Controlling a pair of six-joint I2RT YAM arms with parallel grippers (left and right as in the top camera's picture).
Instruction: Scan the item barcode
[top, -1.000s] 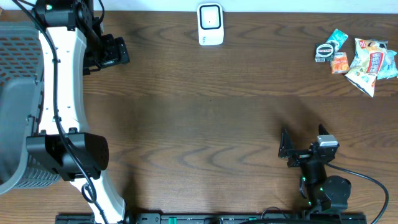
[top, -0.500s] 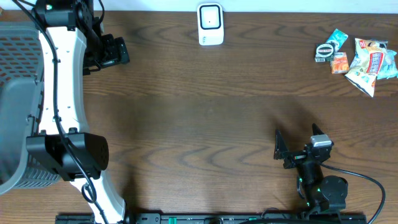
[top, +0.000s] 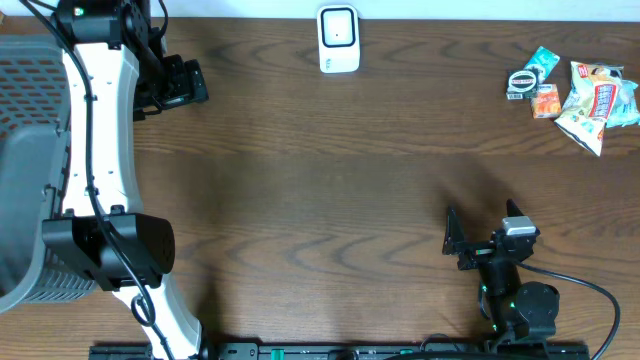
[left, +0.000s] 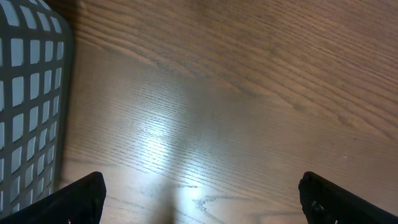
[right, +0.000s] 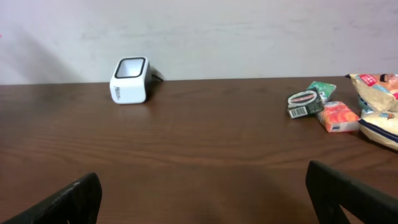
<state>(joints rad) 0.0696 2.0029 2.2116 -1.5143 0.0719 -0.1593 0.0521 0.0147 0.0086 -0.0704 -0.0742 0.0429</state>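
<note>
The white barcode scanner (top: 338, 40) stands at the table's far edge, and the right wrist view shows it at upper left (right: 130, 80). The items lie in a heap at the far right: a round tin with a barcode label (top: 521, 83) (right: 303, 103), an orange packet (top: 545, 101) (right: 337, 116), a teal packet (top: 541, 62) and snack bags (top: 595, 100). My right gripper (top: 483, 226) (right: 202, 199) is open near the front edge, well short of the items, with nothing in it. My left gripper (top: 192, 85) (left: 202, 205) is open over bare wood at the far left.
A grey mesh basket (top: 25, 150) (left: 28, 93) fills the left edge, beside the left arm. Brown wood table (top: 320, 180) lies between the scanner, the items and both grippers. A pale wall stands behind the far edge.
The right gripper has shifted slightly to the left. The left arm and all objects are where they were.
</note>
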